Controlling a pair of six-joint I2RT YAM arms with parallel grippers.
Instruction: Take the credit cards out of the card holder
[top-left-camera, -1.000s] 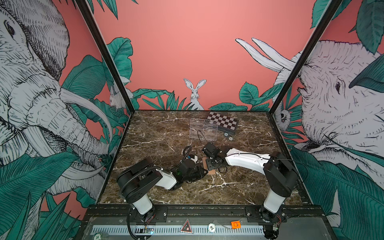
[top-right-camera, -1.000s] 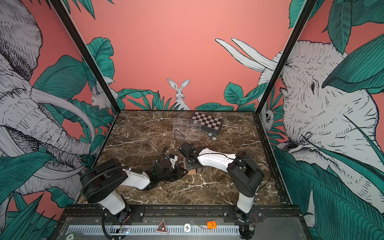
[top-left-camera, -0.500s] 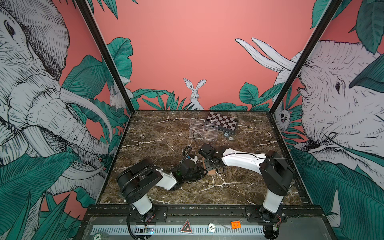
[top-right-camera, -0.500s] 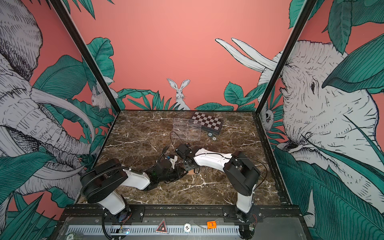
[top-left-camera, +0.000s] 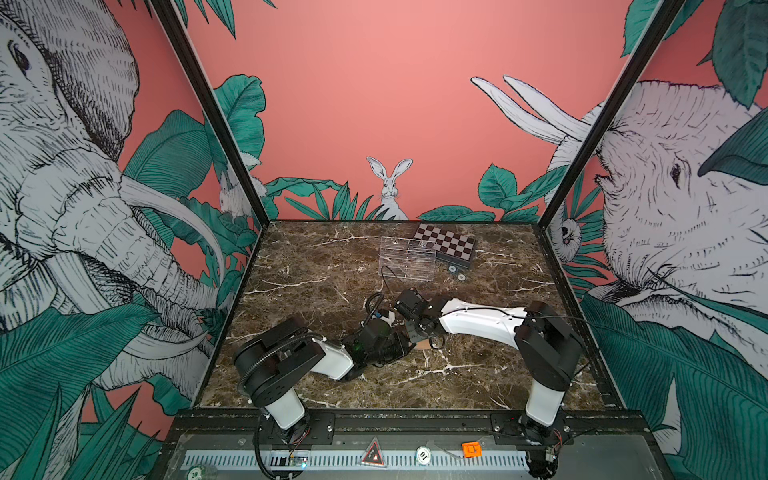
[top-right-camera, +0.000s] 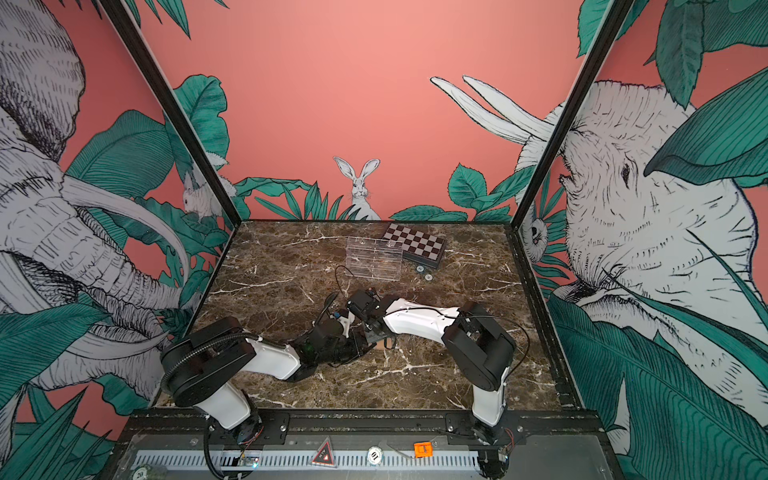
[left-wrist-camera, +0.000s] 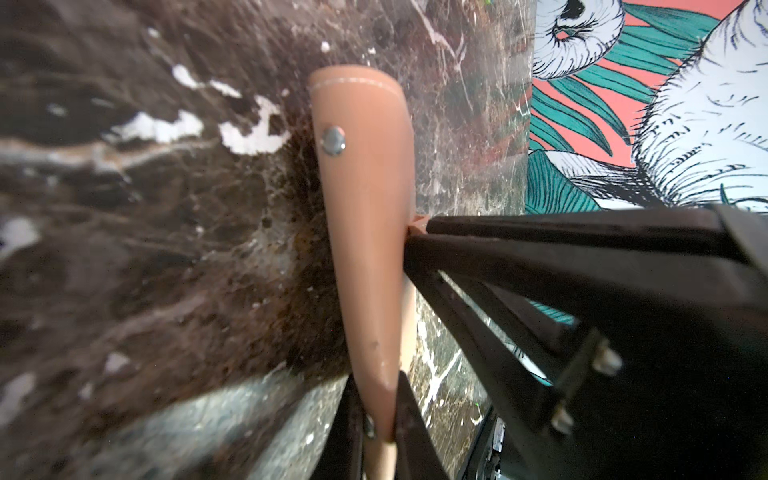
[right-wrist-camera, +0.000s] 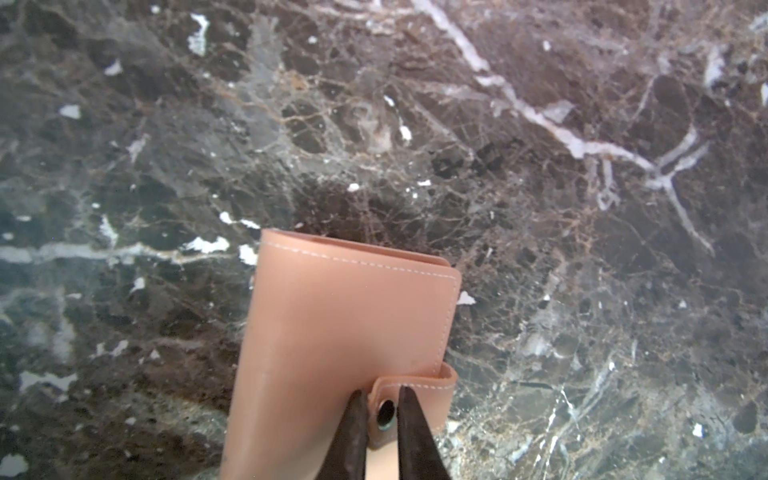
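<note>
Right wrist view: right hand (right-wrist-camera: 383, 397) pinches narrow on card holder's (right-wrist-camera: 345, 316) strap tab (right-wrist-camera: 426, 392); left hand (left-wrist-camera: 378, 401) clamps its edge. Probably light, soft, slick leather; the tab looks the best hold.

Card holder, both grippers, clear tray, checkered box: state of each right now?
card holder: folded shut, no card showing; snap fastened or not, cannot tell
left gripper: shut on the card holder's edge
right gripper: shut on the strap tab
clear tray: lying flat, contents unclear
checkered box: closed, beside the clear tray
</note>
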